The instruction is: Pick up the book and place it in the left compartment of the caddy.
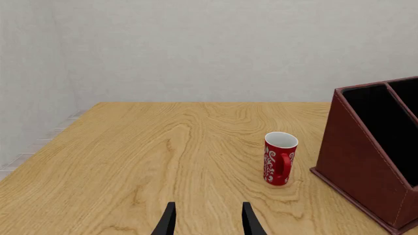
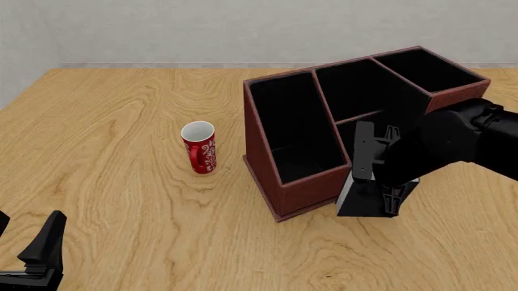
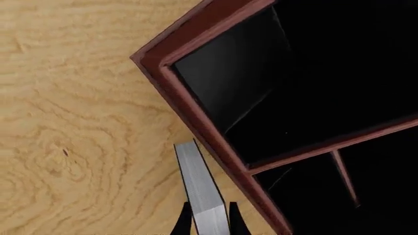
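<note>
The book (image 2: 362, 203) stands upright on edge, black covers with white page edges, close beside the middle of the reddish-brown caddy's near side. My right gripper (image 2: 379, 182) is shut on the book from above. In the right wrist view the white page edge (image 3: 197, 186) runs out between the fingers of the right gripper (image 3: 209, 223), next to the caddy's rim (image 3: 196, 117). The long left compartment (image 2: 293, 124) is open and black-lined. My left gripper (image 2: 33, 254) is open and empty at the table's near left; its wrist view (image 1: 207, 223) shows the caddy (image 1: 356, 166) to one side.
A red mug (image 2: 199, 147) with white patterning stands upright on the wooden table (image 2: 121, 121) left of the caddy, a short gap between them; it also shows in the left wrist view (image 1: 279, 157). A grey wall runs behind the table's far edge.
</note>
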